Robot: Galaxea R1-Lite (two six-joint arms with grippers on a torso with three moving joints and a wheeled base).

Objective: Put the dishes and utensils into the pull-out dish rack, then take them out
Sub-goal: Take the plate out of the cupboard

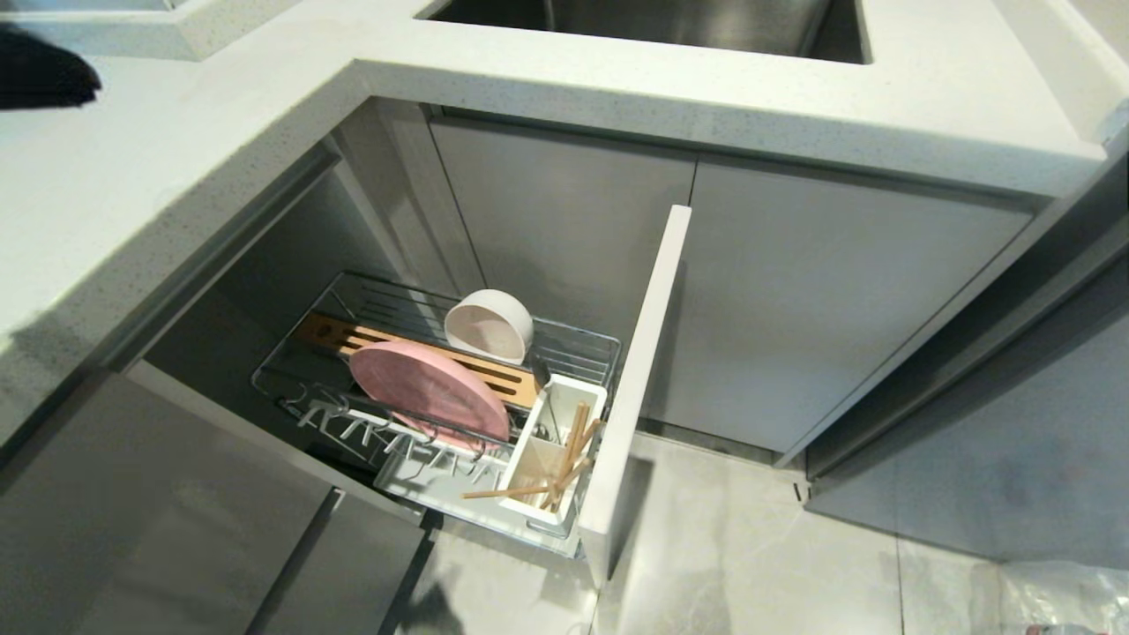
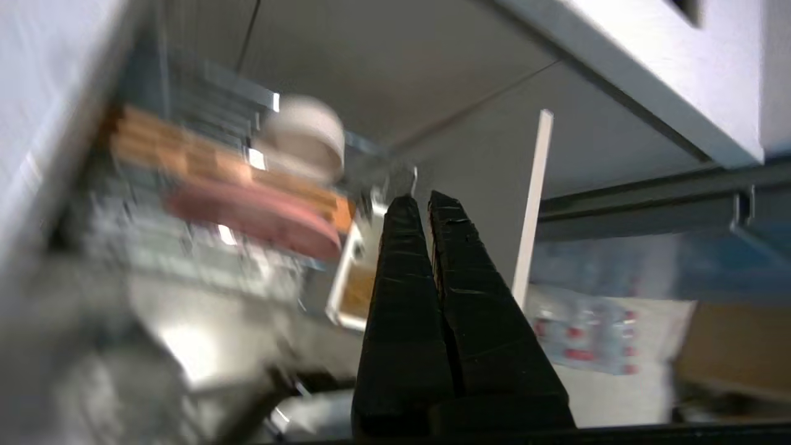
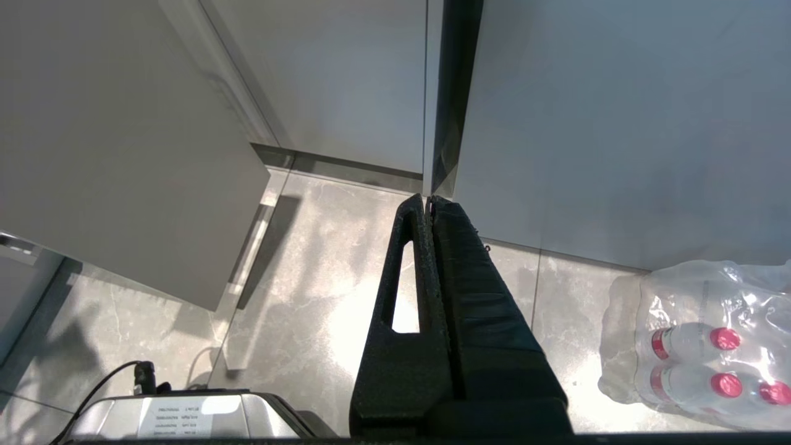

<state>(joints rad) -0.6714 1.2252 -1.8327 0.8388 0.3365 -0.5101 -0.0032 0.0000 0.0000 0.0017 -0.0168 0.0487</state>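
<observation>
Head view looks down on the pull-out dish rack (image 1: 582,344), drawn out from under the countertop (image 1: 706,97) with its pale cabinet front (image 1: 637,379) standing edge-on toward me. The small off-white bowl (image 1: 488,326) rests tilted on its side at the back of the rack, leaning by the slotted bamboo strip (image 1: 388,346). A pink plate (image 1: 428,388) stands on edge in front of that strip, held by the wire prongs. The chopsticks (image 1: 569,459) stick up out of the white utensil cup (image 1: 556,450) next to the cabinet front, and one more lies almost level, its end poking out leftward over the white tray (image 1: 414,481). I cannot make out the spoon.

My left gripper (image 2: 419,199) hangs in the air outside the rack with its fingers (image 2: 401,278) pressed together and nothing between them; the blurred bowl (image 2: 304,139) and pink plate (image 2: 253,216) lie beyond its tips.

My right gripper (image 3: 427,198) is parked low over the tiled floor (image 3: 309,278) in front of the cabinet doors, fingers closed tip to tip on nothing, a shrink-wrapped pack of bottles (image 3: 698,340) off to one side.
</observation>
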